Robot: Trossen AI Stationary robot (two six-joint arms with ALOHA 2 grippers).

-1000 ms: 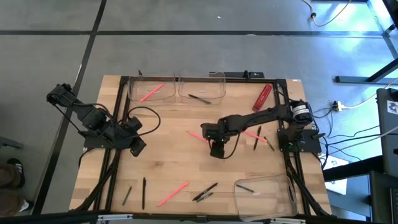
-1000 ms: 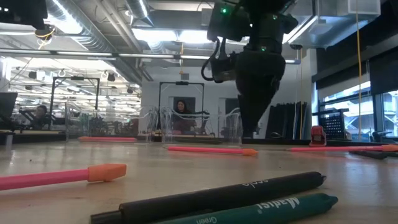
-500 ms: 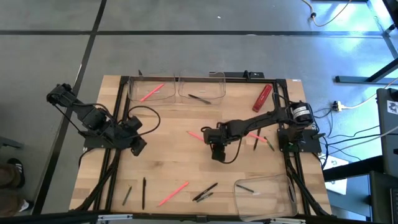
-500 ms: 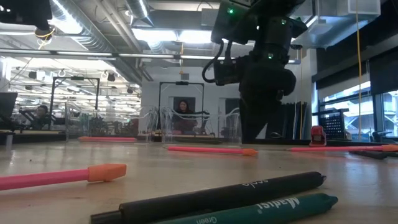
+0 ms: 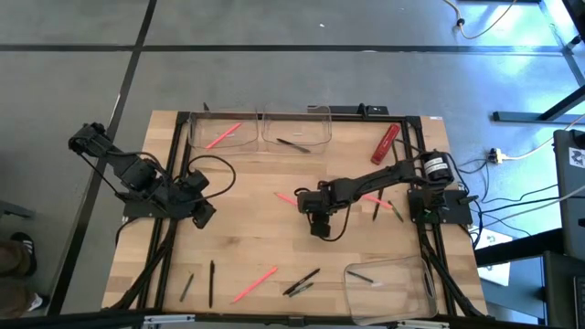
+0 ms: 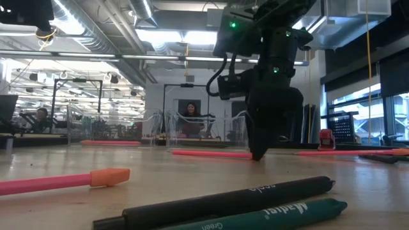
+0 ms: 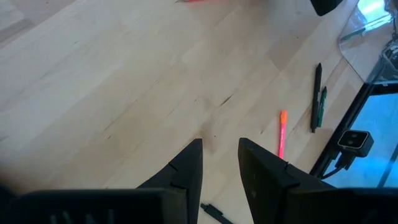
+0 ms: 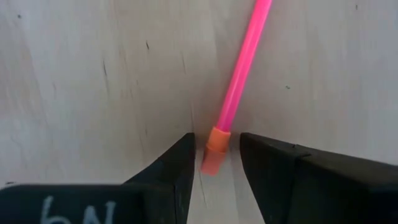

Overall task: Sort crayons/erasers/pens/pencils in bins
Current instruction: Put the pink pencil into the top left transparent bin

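A pink pencil (image 8: 239,74) with an orange eraser end (image 8: 214,155) lies flat on the wooden table near its middle (image 5: 288,198). My right gripper (image 8: 217,142) points down over it, open. One finger stands on each side of the eraser end, with a small gap to it on both sides. In the low view its fingertips (image 6: 259,154) reach down to the table top. My left gripper (image 5: 203,215) waits open above the table's left part, with bare wood below it (image 7: 221,155). Three clear bins stand at the far edge (image 5: 224,128) (image 5: 297,128) and the near right corner (image 5: 388,279).
One far bin holds a pink stick (image 5: 222,137), the other a black one (image 5: 292,144). Loose sticks lie near the front edge: dark ones (image 5: 302,281) (image 5: 211,281), a pink one (image 5: 254,284). More (image 5: 377,203) lie under my right arm. A red object (image 5: 385,143) lies far right.
My right gripper has gone down toward the pink pencil, and its fingertips are now at table height beside the eraser end. The gap between its fingers looks unchanged. The pencil has stayed where it was.
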